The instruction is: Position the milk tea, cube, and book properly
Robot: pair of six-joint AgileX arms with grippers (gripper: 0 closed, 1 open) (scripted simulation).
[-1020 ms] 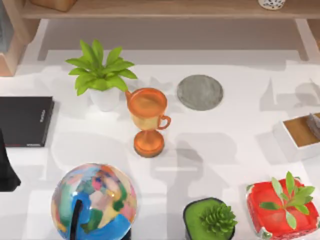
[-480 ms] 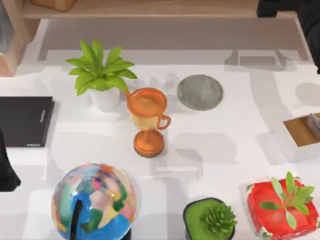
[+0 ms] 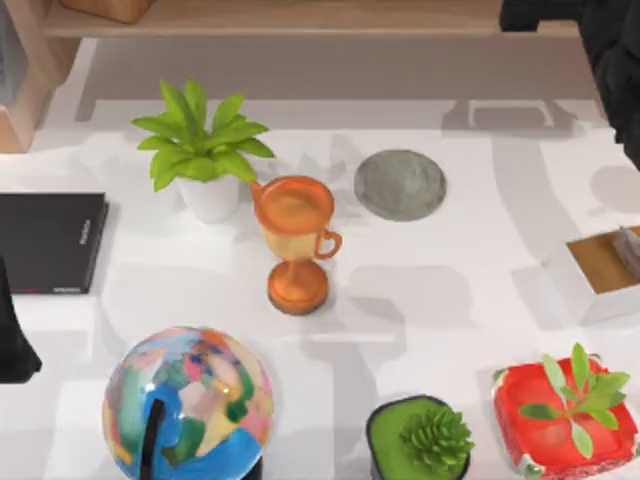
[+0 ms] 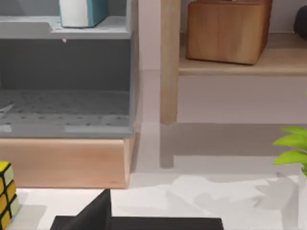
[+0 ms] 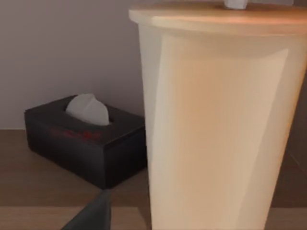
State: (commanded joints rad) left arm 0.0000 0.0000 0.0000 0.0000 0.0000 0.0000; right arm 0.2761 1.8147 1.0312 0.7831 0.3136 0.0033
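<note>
My right arm (image 3: pixel 600 40) is now reaching over the wooden shelf (image 3: pixel 300 18) at the back right of the desk (image 3: pixel 450 300), a little further in along the shelf than half a second ago, and a second ago it was not over that corner at all. From its wrist, the milk tea (image 5: pixel 216 120) is looming very close, standing upright on the shelf with a black tissue box (image 5: pixel 86 136) just beside and behind it. One dark fingertip of my right fingers (image 5: pixel 93 213) is showing low in that view, short of the cup, but I cannot tell how wide the fingers are parted; they are not yet closing on anything I can see. I am judging this as the final approach to grasp the cup. My left arm (image 3: pixel 12 330) is sitting parked at the left edge of the desk, beside the thin black book (image 3: pixel 50 242); its finger spread I cannot tell either. From that wrist, the cube (image 4: pixel 5 194) is lying on the desk near the shelf base, and the teal book (image 4: pixel 82 12) is standing on a grey upper shelf.
</note>
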